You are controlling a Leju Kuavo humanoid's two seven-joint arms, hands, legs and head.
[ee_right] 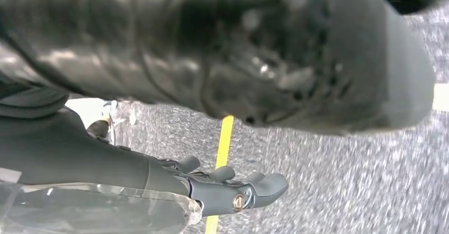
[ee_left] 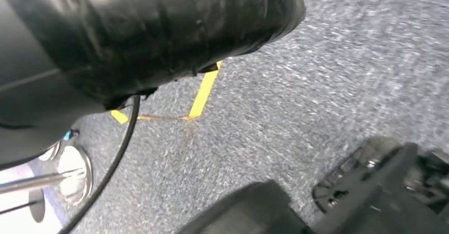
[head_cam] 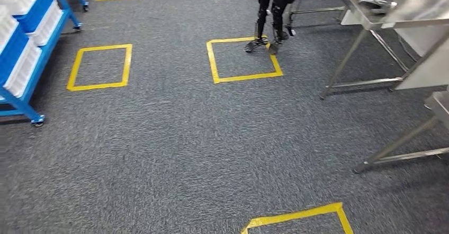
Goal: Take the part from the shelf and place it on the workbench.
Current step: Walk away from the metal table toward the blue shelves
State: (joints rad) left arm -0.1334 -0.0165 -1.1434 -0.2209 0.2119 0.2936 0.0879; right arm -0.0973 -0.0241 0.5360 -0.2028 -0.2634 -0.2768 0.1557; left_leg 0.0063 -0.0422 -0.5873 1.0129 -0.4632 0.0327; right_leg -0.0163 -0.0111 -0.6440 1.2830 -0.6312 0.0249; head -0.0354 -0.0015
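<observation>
Hanging low over grey carpet (head_cam: 174,149) and a strip of yellow tape (ee_right: 225,138), right hand (ee_right: 233,189) with dark fingers (ee_right: 267,183) loosely spread and holding nothing, likely slack for walking. Farther off to the left, blue shelf (head_cam: 24,104) stacked with white bins (head_cam: 24,67), probably where the part waits, though too small to pick out. Farther right, steel desk (head_cam: 407,11) with a few items on it, seemingly the drop-off spot.

Even overhead light is filling the head view, soft shadows are lying under the table (head_cam: 393,12), while both wrist views are smearing with blur.
</observation>
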